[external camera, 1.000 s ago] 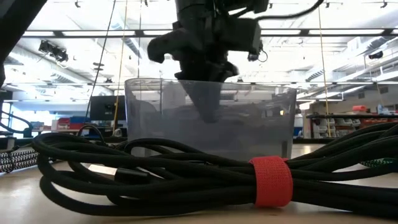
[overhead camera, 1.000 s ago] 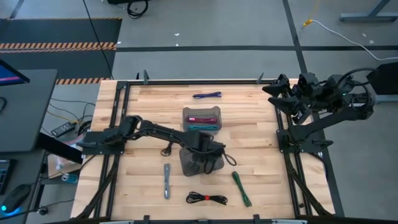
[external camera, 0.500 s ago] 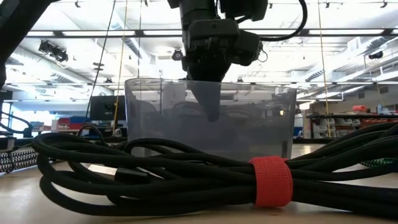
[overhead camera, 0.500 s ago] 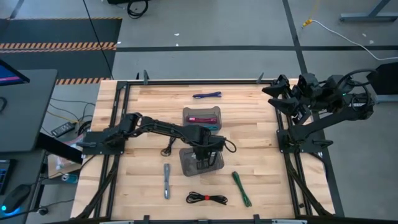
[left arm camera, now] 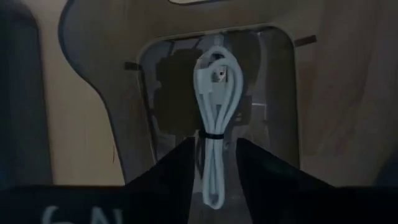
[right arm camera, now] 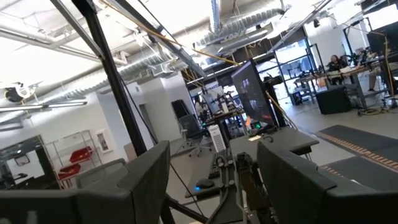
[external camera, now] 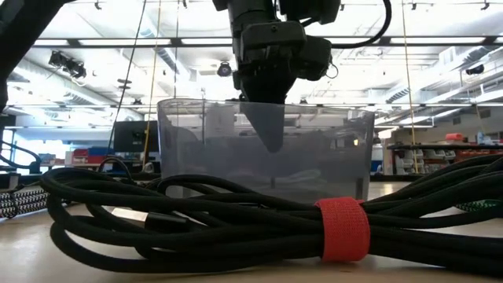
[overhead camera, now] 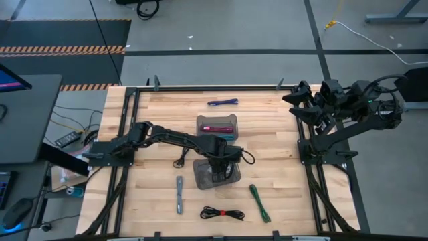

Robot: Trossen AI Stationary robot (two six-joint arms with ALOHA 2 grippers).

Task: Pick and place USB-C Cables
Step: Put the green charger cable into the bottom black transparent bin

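My left gripper reaches down into the near translucent grey bin, its fingers pointing straight down inside the wall. In the left wrist view a white USB-C cable lies lengthwise on the bin floor. The open left gripper has one finger on each side of the cable's near end, and a thin gap shows at both sides. The far bin holds a maroon and a teal cable. My right gripper waits open beyond the table's far right corner.
On the table lie a purple cable near the far edge, a small black cable, a grey one, a green one and a black cable with a red strap, which fills the low view's foreground.
My left gripper has turned about its wrist above the near bin and shifted slightly toward the table's left and far side. Its fingers have stayed down inside the bin at about the same height. The bin now shows more squarely under it.
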